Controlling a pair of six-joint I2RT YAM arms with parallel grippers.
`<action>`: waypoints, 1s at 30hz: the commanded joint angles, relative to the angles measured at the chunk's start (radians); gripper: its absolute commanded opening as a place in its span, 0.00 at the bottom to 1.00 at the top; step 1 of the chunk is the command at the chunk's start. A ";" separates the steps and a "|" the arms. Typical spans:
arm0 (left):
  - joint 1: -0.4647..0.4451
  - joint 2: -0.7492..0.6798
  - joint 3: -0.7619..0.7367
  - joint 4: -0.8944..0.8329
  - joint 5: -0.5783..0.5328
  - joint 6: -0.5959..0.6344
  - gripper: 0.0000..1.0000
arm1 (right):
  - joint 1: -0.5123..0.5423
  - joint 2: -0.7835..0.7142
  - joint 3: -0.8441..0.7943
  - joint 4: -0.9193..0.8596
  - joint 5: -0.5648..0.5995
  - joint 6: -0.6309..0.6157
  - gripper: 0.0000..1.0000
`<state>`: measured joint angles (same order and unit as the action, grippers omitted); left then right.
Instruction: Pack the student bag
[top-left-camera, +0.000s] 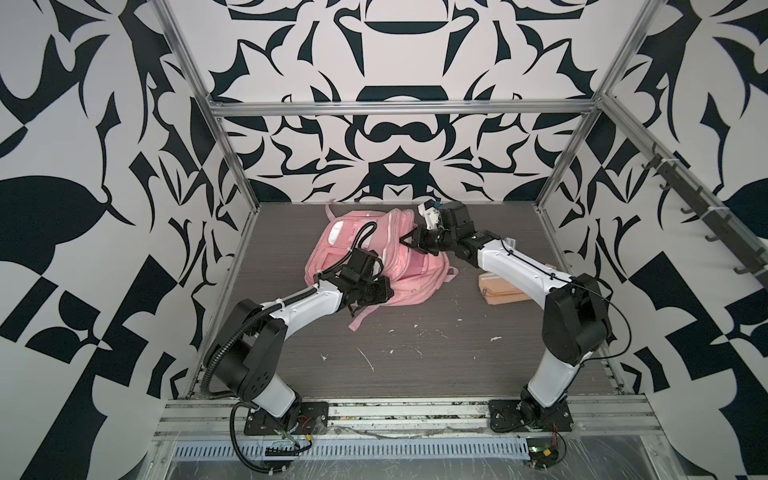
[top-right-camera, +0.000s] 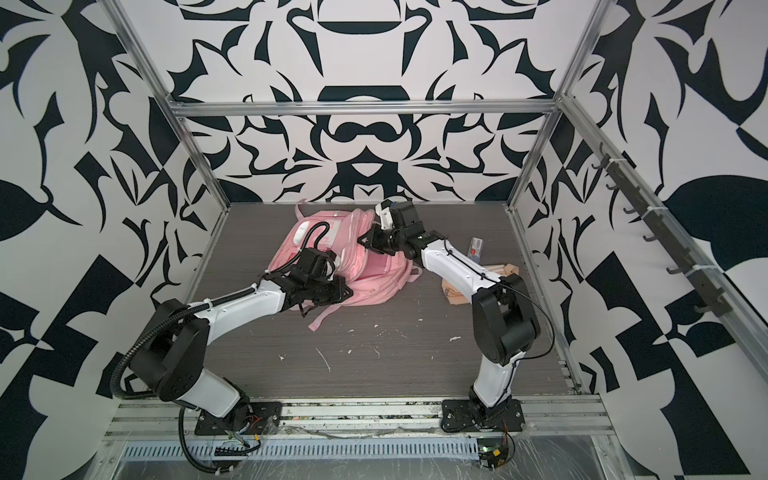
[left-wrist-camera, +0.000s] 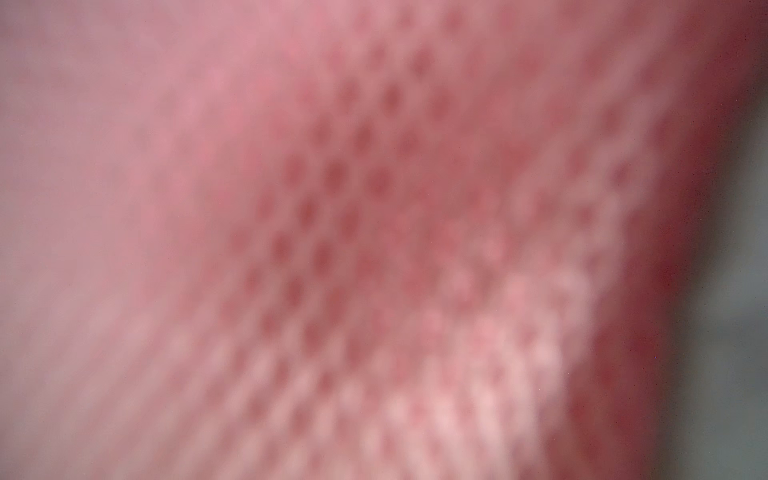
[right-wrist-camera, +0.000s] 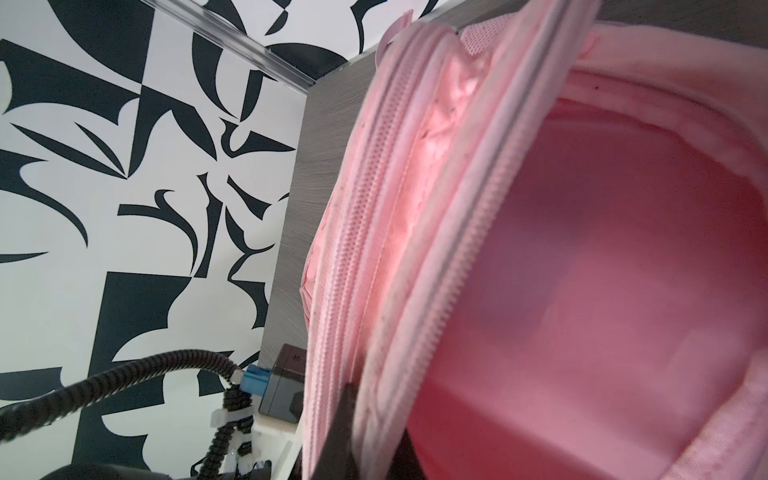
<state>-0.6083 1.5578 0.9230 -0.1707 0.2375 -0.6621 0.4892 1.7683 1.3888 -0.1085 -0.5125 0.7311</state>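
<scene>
Clamping, right pincer (top-left-camera: 405, 242): clenched on the zip rim of the student bag (top-left-camera: 411, 286), so that the main mouth is held open. Pink lining (right-wrist-camera: 602, 249) is seen inside in the right wrist view.
Left pincer (top-left-camera: 384, 291): clenched and pressed low against the near side of the bag. Whether cloth is caught between the jaws cannot be told, as its wrist view is filled by blurred pink mesh (left-wrist-camera: 374, 249).
Student bag: slumped at the rear middle of the counter (top-left-camera: 415, 365), between the two arms.
Strap (top-left-camera: 361, 320): trailed loose over the counter, just beside the left arm.
Pouch (top-left-camera: 498, 289): beige, lying right of the bag and apart from it, partly hidden by the right arm.
Risk, rim slip: only a thin fold of zip edge appears to be pinched. A hard pull could free it, and the mouth would likely fall shut.
Risk, empty left grip: if no cloth was caught, the bag would probably be dragged by the right arm instead of being stretched open.
Risk, snag: the loose strap could be hooked by the left arm when it is drawn back.
Risk, packing: with both pincers occupied, the pouch cannot be fetched unless one hold is given up.
</scene>
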 joint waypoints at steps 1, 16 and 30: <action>0.003 -0.068 0.020 -0.097 -0.097 0.009 0.00 | 0.010 -0.035 0.057 0.023 0.005 -0.027 0.00; 0.150 -0.080 0.039 -0.380 -0.098 0.103 0.00 | -0.090 -0.090 0.067 -0.146 -0.003 -0.190 0.00; 0.074 -0.214 0.275 -0.524 -0.046 0.250 0.99 | -0.027 -0.086 0.071 -0.111 0.009 -0.116 0.00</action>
<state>-0.5259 1.3437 1.1419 -0.6353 0.2222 -0.4511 0.4393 1.7500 1.4425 -0.2935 -0.5060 0.5976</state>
